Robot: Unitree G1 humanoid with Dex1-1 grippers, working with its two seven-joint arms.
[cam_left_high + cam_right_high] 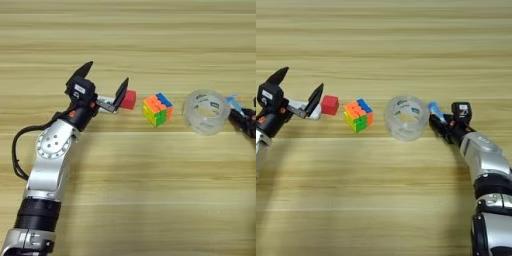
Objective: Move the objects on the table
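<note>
Left eye view: left gripper [106, 82] fingers spread wide over a white device [106, 102], its far finger well above the table. Puzzle cube [158, 109] and tape roll [205, 112] sit in a row to the right. Nothing looks sorted yet.

Right eye view: right gripper [437, 120] opening at the blue tube [435, 110], just beside the tape roll. Table [386, 200] has plenty of open room near and far.
</note>
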